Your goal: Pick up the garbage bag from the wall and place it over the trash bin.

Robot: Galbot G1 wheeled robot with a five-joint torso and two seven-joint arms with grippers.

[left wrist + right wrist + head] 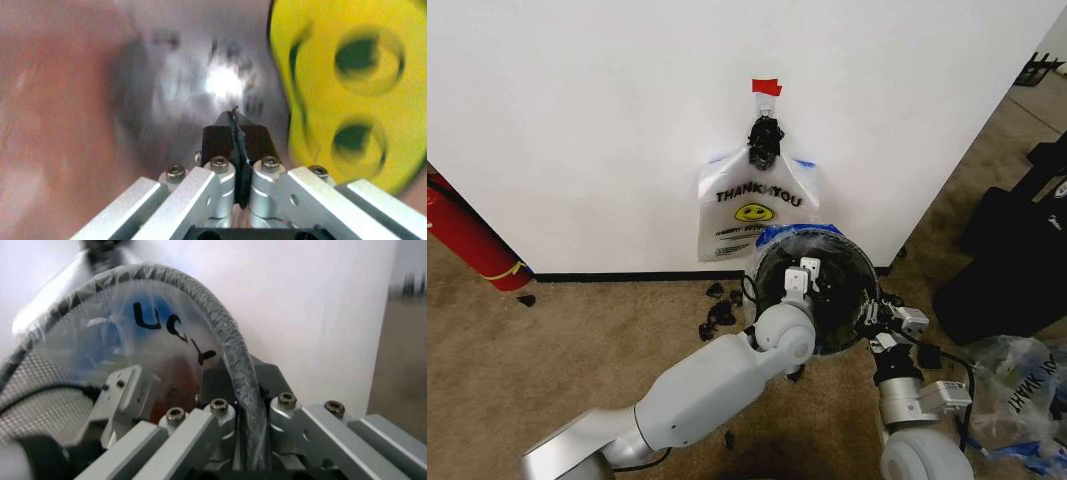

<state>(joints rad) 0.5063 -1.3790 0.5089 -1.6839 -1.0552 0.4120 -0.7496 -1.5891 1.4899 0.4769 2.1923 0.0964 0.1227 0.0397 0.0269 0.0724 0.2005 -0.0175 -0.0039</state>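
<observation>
A garbage bag [757, 215] with "THANK YOU" lettering and a yellow smiley hangs from a black clip on the white wall [577, 120], under a red tape piece [765, 87]. Below it stands the trash bin [855, 268], with thin plastic with blue trim stretched over its rim. My left gripper [803, 272] reaches down inside the bin. In the left wrist view it [235, 122] is shut, with plastic film and a yellow smiley [347, 90] close around it. My right gripper [874, 322] is at the bin's right rim. In the right wrist view it [243, 390] is shut on the plastic-wrapped rim [220, 325].
A long red cylinder [467, 235] leans at the wall on the left. Black scraps [717, 310] lie on the carpet left of the bin. A clear bag lettered "THANK YOU" [1017, 385] and black cases [1017, 260] sit to the right.
</observation>
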